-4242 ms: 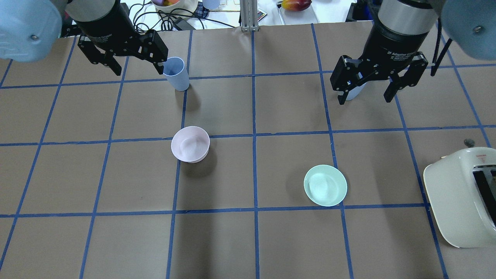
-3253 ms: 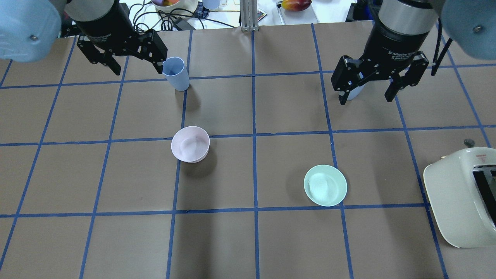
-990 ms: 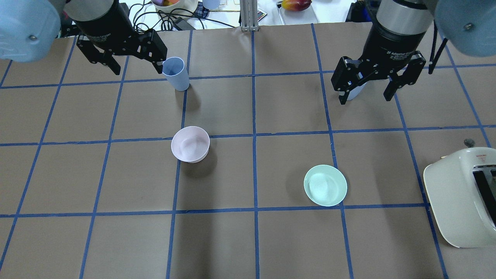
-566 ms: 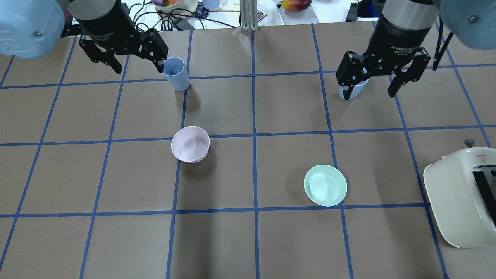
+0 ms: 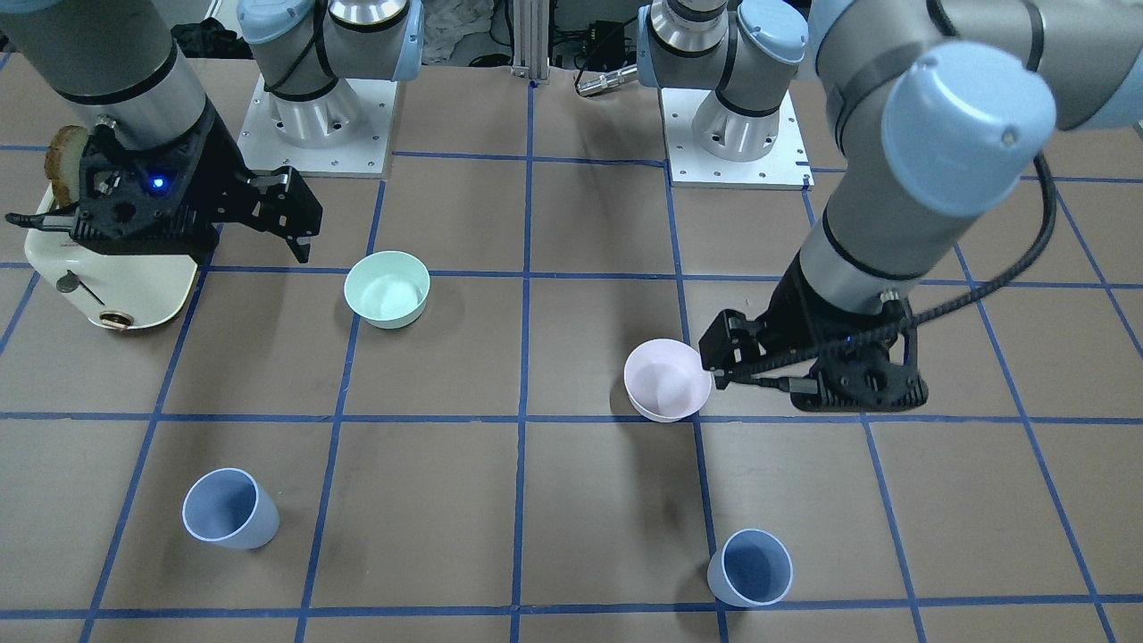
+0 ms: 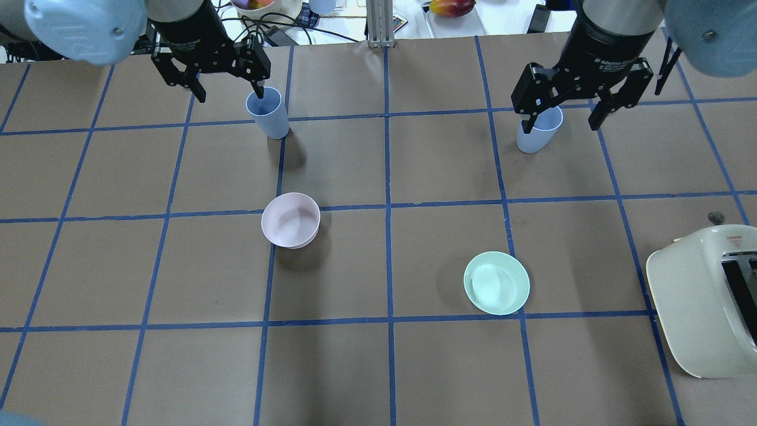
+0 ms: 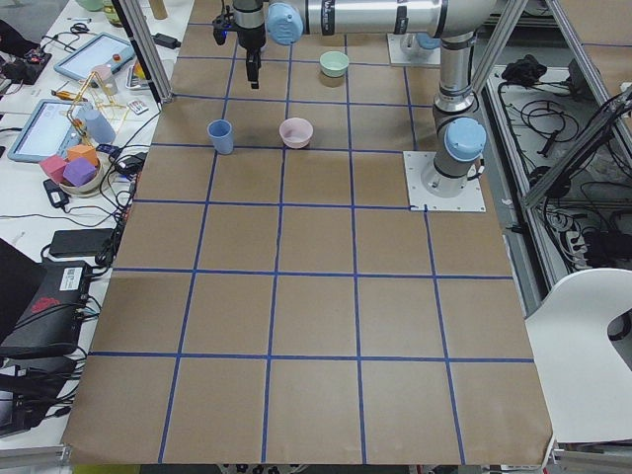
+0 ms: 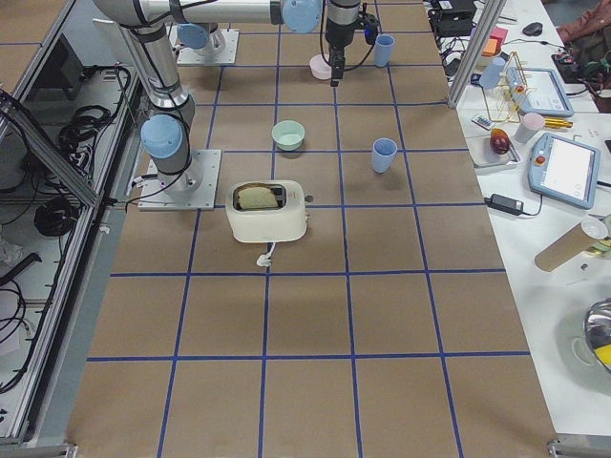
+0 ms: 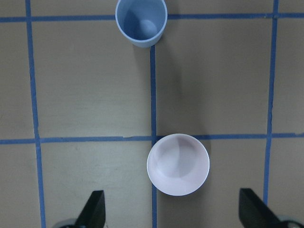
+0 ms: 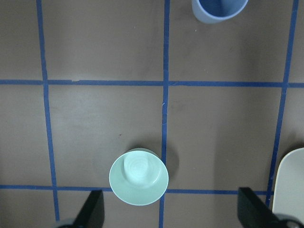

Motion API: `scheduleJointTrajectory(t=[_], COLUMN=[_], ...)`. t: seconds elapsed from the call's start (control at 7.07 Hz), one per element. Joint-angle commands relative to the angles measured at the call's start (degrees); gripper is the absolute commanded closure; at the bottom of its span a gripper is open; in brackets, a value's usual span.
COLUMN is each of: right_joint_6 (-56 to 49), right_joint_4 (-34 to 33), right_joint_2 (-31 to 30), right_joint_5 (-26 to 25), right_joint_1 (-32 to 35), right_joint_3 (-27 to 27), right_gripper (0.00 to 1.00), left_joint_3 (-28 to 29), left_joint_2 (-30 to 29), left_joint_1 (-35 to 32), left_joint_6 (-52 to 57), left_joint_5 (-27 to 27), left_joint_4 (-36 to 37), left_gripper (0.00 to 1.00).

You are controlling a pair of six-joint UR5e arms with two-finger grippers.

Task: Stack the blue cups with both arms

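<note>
Two blue cups stand upright and apart on the brown table. One cup (image 6: 269, 113) is at the far left and shows in the left wrist view (image 9: 141, 23) and the front view (image 5: 753, 569). The other cup (image 6: 538, 129) is at the far right and shows in the right wrist view (image 10: 219, 10) and the front view (image 5: 228, 509). My left gripper (image 6: 229, 94) is open and empty, high above the table near the pink bowl (image 5: 667, 379). My right gripper (image 6: 560, 125) is open and empty, high above the table near the green bowl (image 10: 138, 176).
The pink bowl (image 6: 290, 219) sits left of centre and the green bowl (image 6: 496, 283) right of centre. A cream toaster (image 6: 704, 302) with a slice of bread stands at the near right edge. Clutter lies beyond the table's far edge.
Both grippers have shifted up the overhead view and stayed open. The right cup, half hidden behind the right gripper before, now shows for the most part. Cups and bowls have not moved.
</note>
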Motion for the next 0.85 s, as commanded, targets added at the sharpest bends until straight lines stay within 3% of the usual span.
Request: scheduleJointTrajectory(t=[0.0,0.14,0.28,0.71], right_joint_6=[-0.5,-0.5,-1.5,-4.8], right_joint_4=[-4.4,-7.5,-14.8,-31.5], right_joint_2=[2.5,5.8,9.4,21.3], right_joint_5=[0.7,1.0,1.1,0.9], right_joint_1=[-4.1,-6.7,-7.8,-7.9], right_joint_3=[-0.1,-0.4,-0.6,-1.5], right_gripper=[0.00,0.00,0.00,0.00], left_joint_3=[2.9,2.9,2.9,2.9], left_joint_2=[-10.4,-14.0,-15.8,-17.8], left_joint_1=[0.0,0.0,-0.2,-0.3], left_joint_6=[0.7,0.7,0.6,0.8], left_joint_5=[0.2,0.5,0.5,0.5], left_joint_4=[8.6,12.8,15.0,23.1], left_gripper=[0.00,0.00,0.00,0.00])
